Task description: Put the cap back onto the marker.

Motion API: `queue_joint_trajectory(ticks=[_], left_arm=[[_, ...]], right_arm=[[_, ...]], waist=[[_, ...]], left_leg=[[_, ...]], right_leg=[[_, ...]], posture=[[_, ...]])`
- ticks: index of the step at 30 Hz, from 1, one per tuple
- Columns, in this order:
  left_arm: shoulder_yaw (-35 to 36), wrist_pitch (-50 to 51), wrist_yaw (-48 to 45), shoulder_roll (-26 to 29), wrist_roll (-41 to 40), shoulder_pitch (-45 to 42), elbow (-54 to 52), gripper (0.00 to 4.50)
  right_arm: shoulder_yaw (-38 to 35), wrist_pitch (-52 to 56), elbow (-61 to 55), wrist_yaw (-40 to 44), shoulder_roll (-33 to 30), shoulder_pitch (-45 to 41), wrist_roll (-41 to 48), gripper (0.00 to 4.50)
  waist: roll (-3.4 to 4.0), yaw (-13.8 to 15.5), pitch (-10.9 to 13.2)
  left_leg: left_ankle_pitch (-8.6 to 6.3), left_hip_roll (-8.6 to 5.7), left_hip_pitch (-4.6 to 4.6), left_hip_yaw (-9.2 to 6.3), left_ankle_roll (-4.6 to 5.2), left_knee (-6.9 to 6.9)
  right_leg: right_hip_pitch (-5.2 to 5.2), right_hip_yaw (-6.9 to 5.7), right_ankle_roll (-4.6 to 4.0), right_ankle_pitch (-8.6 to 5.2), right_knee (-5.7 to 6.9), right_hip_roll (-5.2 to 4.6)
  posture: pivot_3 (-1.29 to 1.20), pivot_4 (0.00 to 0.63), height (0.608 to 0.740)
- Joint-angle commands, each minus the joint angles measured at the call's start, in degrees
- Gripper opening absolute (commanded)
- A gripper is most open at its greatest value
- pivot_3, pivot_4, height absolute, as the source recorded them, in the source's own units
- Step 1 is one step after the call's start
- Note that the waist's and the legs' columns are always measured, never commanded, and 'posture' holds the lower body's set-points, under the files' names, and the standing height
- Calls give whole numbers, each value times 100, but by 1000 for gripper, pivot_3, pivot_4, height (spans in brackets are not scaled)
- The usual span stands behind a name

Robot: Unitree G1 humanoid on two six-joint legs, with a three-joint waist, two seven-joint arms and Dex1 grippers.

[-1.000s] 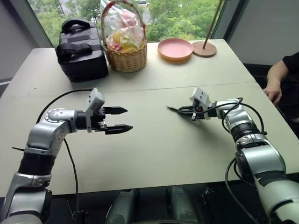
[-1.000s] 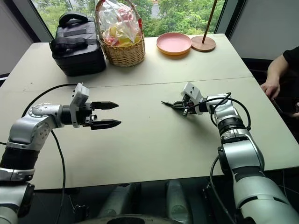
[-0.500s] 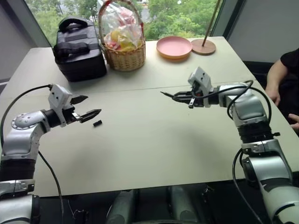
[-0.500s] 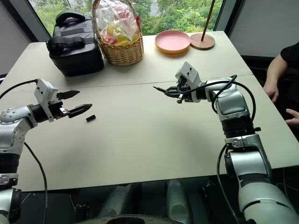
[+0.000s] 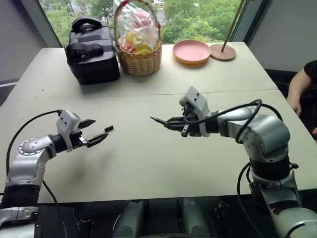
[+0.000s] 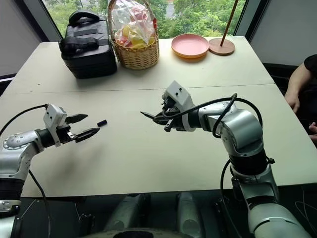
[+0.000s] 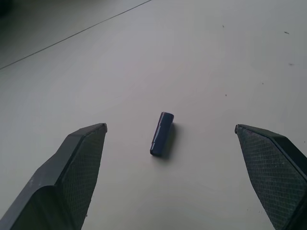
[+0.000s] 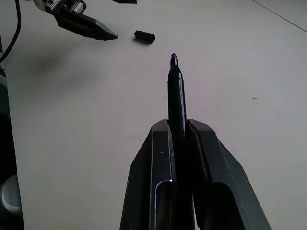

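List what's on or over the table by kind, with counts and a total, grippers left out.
Cap: 1
Marker: 1
Black case: 1
Basket: 1
Pink plate: 1
Round wooden stand base: 1
Total: 6

left gripper point(image 5: 95, 132) now swung out left and lower, jaws wide just short of cap point(image 5: 109, 128), right gripper point(image 5: 169, 122) lifts marker point(image 5: 160, 120) off table toward centre
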Motion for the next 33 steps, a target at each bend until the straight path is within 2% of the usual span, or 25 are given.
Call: queue_joint_trajectory(ticks=[1, 14, 28, 31, 33], left_arm=[[-276, -479, -302, -5, 290, -375, 586, 4500], [-763, -1311, -947, -199, 837, -1678, 2725, 4500], [-801, -1416, -1359, -217, 988, -1619, 3084, 4500], [-815, -1462, -1398, -213, 1023, -1598, 3146, 3709], [-834, -1481, -1432, -218, 1047, -1598, 3182, 2613]], right_arm=[[64, -51, -360, -151, 54, 84, 251, 71], [-103, -224, -770, -574, -26, 425, 792, 71], [-171, -399, -787, -775, -174, 445, 1155, 71], [-138, -458, -737, -776, -229, 408, 1181, 0], [-127, -488, -694, -772, -269, 387, 1180, 0]], waist=[[0, -6, 0], [-2, -13, 0], [-3, -12, -1], [-3, -11, -1], [-3, -10, -1]], left_leg=[[3, 0, 2, 1, 5, -1], [7, 4, 1, -2, 11, 0], [7, 5, 1, -6, 12, 0], [7, 5, 1, -6, 12, 0], [7, 5, 1, -6, 12, 0]], right_leg=[[2, 0, 0, 0, 0, 1], [5, -4, 19, 10, -8, 8], [10, -8, 19, 10, -12, 8], [11, -8, 19, 10, -13, 7], [11, -8, 19, 10, -13, 7]], posture=[[0, 150, 740], [0, 150, 740], [0, 150, 740], [0, 150, 740], [0, 150, 740]])
